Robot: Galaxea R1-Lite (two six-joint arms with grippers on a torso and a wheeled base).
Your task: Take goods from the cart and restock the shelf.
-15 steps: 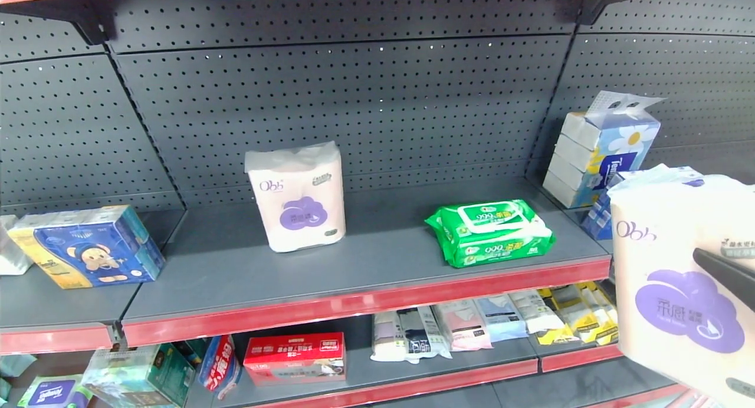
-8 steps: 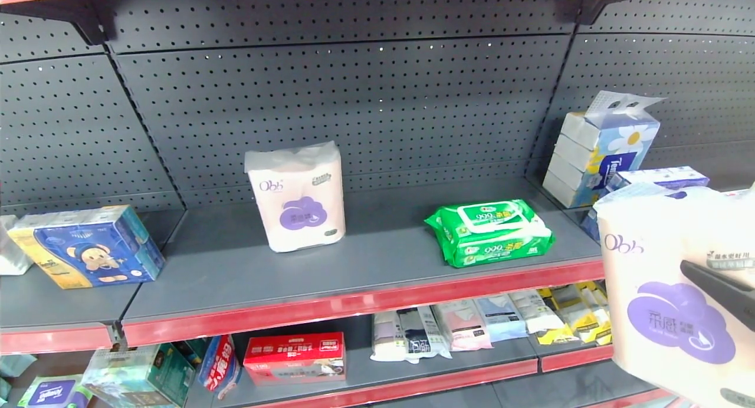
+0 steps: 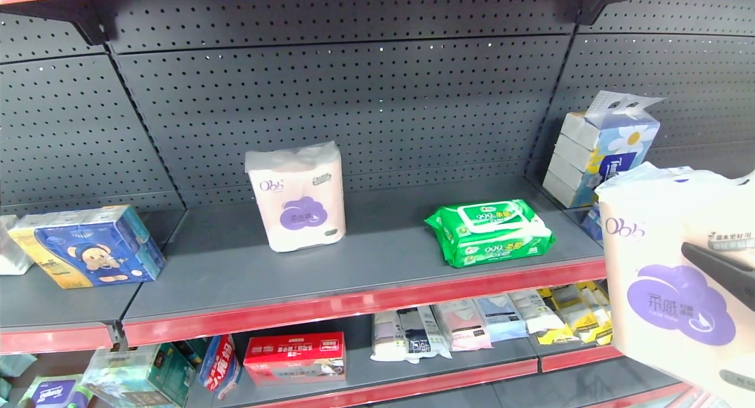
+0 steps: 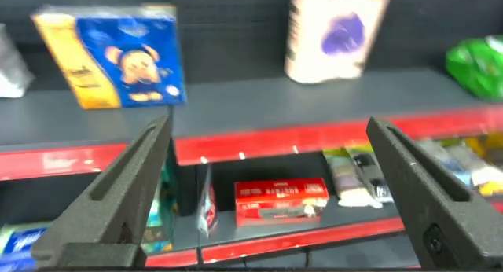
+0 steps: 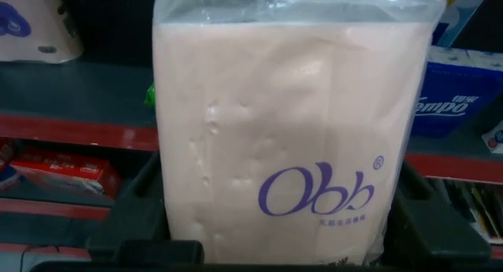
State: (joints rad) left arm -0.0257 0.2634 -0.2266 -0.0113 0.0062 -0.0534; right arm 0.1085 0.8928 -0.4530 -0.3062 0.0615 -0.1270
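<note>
The right gripper [image 5: 287, 225] clamps a pack of pink tissue rolls [image 3: 672, 278], held near and to the right, short of the shelf [image 3: 377, 302]. The left gripper [image 4: 271, 193] hangs open and empty. Best placement is likely upright beside the matching pack [image 3: 296, 196] at mid-shelf, carried clear of the green wipes [image 3: 489, 231], released only once its base sits flat.
</note>
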